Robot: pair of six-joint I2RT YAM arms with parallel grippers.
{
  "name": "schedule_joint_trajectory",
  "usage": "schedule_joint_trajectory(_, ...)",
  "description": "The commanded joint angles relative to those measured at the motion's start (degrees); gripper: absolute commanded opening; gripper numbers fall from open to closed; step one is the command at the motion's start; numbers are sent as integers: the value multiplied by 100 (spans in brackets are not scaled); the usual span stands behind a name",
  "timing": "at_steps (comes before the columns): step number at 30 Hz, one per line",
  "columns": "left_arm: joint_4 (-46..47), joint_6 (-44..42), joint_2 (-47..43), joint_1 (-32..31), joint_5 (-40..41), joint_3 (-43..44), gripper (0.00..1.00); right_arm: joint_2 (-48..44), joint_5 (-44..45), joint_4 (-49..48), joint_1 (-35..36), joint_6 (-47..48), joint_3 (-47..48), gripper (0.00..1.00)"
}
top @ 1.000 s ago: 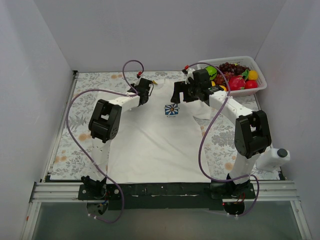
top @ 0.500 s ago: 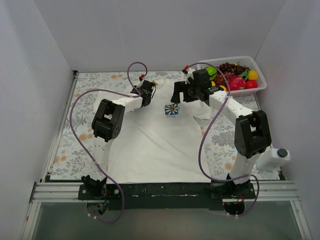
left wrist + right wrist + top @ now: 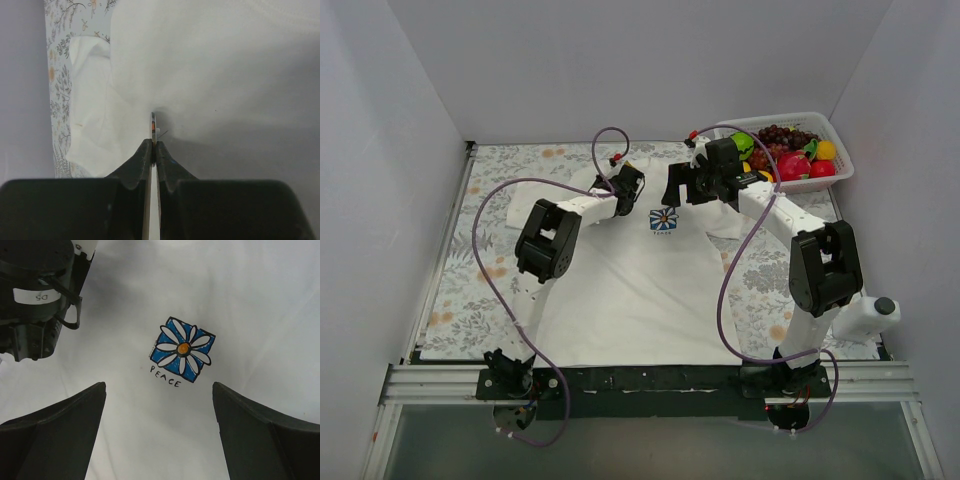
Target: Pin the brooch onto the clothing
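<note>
**Left gripper clamped on the brooch over the shirt, right gripper wide open above the daisy**

On my left wrist feed the left gripper (image 3: 153, 146) has its two fingers pressed together on a thin sliver that sticks out just past the tips. That is the brooch (image 3: 153, 121), seen edge-on, with a small orange fleck on its side. Straight ahead of the tips there is only white cloth, the T-shirt (image 3: 225, 75). I cannot tell whether the brooch's edge is touching the fabric or sitting just off it. To the left of the fingers a sleeve (image 3: 90, 110) lies folded on the flowered mat (image 3: 56, 75).

The right gripper (image 3: 159, 387) is spread wide with nothing between its fingers. The blue-square daisy print (image 3: 182, 349), lettered "PEACE", sits just ahead of the gap and slightly to the right. The left gripper's black body is ahead and to the left in the same feed.

From the overhead camera the two grippers face each other near the shirt's collar end, left gripper (image 3: 630, 185) and right gripper (image 3: 676, 187), close but apart. A basket (image 3: 840, 155) of fruit stands behind the right gripper.
</note>
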State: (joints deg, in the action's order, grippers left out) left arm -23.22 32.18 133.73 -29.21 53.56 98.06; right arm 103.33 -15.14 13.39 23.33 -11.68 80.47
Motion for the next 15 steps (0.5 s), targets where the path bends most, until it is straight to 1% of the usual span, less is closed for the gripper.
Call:
schedule_joint_trajectory(1,-665,376,389,-128,137,292,0,-111,89,-38,-4,122,145,94)
schedule_joint_trajectory(4,-884,587,600,-260,181,538,0,-129,195,6,-4,157,145,94)
schedule_joint_trajectory(8,-1088,666,795,-427,76,846,0,-137,318,59,-4,166,162,94)
schedule_joint_trajectory(11,-1088,701,690,-577,-257,951,0,-138,388,85,-13,166,154,95)
schedule_joint_trajectory(13,-1079,928,549,-612,-722,987,0,-120,424,94,-13,166,154,95)
schedule_joint_trajectory(15,-966,1026,216,-603,-1083,926,0,-129,424,94,-13,175,127,95)
